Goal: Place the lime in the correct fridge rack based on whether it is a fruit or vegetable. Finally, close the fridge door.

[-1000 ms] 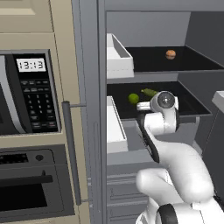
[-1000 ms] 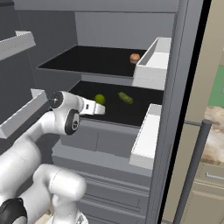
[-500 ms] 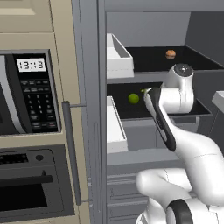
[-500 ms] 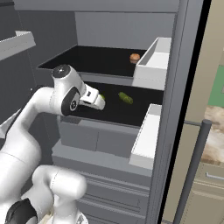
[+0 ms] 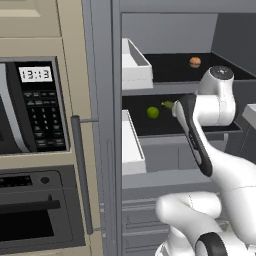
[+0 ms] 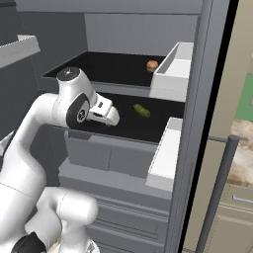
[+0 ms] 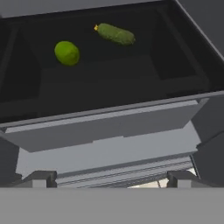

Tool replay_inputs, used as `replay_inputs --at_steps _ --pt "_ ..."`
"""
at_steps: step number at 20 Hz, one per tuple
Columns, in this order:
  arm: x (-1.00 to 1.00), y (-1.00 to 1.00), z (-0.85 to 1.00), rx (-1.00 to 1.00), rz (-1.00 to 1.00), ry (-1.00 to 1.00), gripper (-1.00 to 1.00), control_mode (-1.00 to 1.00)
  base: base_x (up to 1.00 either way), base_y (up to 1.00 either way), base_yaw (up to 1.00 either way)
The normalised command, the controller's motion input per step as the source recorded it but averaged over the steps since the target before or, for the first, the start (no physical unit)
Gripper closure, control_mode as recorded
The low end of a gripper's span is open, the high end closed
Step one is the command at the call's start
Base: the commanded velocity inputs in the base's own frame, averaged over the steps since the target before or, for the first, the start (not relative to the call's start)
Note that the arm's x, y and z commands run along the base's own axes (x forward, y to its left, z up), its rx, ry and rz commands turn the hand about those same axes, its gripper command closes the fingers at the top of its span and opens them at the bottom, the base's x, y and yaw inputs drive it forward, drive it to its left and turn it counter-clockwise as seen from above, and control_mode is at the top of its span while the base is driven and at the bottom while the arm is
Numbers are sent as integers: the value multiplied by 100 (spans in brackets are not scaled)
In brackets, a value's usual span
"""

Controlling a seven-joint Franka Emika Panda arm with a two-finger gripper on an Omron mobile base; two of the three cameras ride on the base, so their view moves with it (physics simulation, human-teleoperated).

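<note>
**Lime lying free on the lower fridge rack**

In the right base view the arm hides the lime; the gripper (image 6: 112,117) shows there only as a pale block. Its fingertips (image 7: 40,178) stand spread wide, holding nothing. The lime (image 7: 67,53) is round, with no telling axis. It rests on the lower rack (image 7: 109,83), beside the olive-green item (image 7: 115,33) and apart from it. The orange-brown item (image 5: 195,61) sits on the rack above.

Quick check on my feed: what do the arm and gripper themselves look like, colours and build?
The arm is built of glossy white rounded segments with dark grey joint caps and a black band along the forearm. The gripper is a white boxy hand; its two small grey finger tips show in the hand view. No cables are visible.
</note>
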Motion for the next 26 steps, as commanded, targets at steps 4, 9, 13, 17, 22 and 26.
replay_inputs --at_steps 4,9,13,17,22,26 --pt "-24 0 -2 0 0 2 -100 -100 0 0 0" --pt "0 0 0 0 0 0 -100 100 -57 2 0" --pt "0 0 0 0 0 0 -100 100 -63 0 0" --pt "0 0 0 0 0 0 -100 100 -55 0 -1" --pt "0 0 0 0 0 0 -100 100 -25 0 -4" --pt "0 0 0 0 0 0 -100 -100 0 0 -1"
